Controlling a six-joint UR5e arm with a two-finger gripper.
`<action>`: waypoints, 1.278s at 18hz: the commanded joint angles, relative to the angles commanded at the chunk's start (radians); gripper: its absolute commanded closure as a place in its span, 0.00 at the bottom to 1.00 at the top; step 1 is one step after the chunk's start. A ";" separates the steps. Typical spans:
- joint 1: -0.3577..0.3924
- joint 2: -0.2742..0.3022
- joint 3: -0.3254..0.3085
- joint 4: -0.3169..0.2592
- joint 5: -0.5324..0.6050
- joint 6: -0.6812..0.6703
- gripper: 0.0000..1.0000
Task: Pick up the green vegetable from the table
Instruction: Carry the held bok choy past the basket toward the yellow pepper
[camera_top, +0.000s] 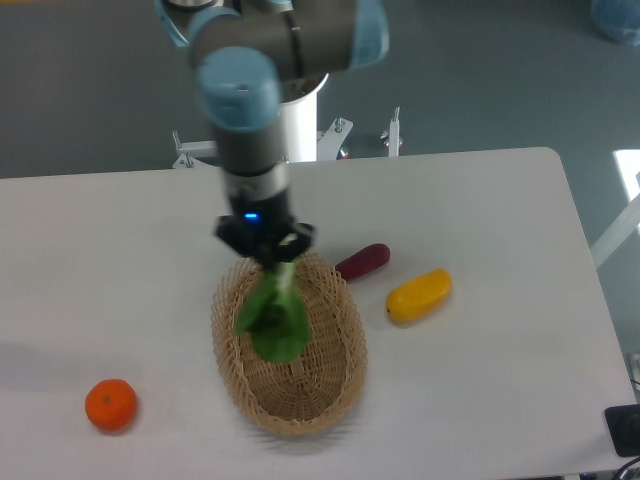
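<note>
At the far left, an orange (110, 405) sits on the table (480, 390), well apart from my working area and not part of the task. Moving right, a woven basket (345, 360) lies near the table's centre. My gripper (266, 245) hangs directly above the basket's far rim, pointing down, with its jaws pinched on the pale stalk end of the green vegetable (272, 318). I grip the stalk because it is the narrow, firm part; the broad leaves hang freely below and appear in front of the basket's interior. I judge the vegetable to be clear of the table, so the pick itself appears complete; whether the leaf tips touch the basket cannot be determined. To the right of the basket, a purple vegetable (363, 261) lies just beside its rim, and a yellow vegetable (419, 295) lies near it, both untouched.
</note>
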 joint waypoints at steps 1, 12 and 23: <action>0.023 -0.006 -0.008 -0.002 0.000 0.064 0.87; 0.147 -0.124 0.089 -0.020 0.014 0.367 0.90; 0.203 -0.150 0.133 -0.063 0.012 0.626 0.86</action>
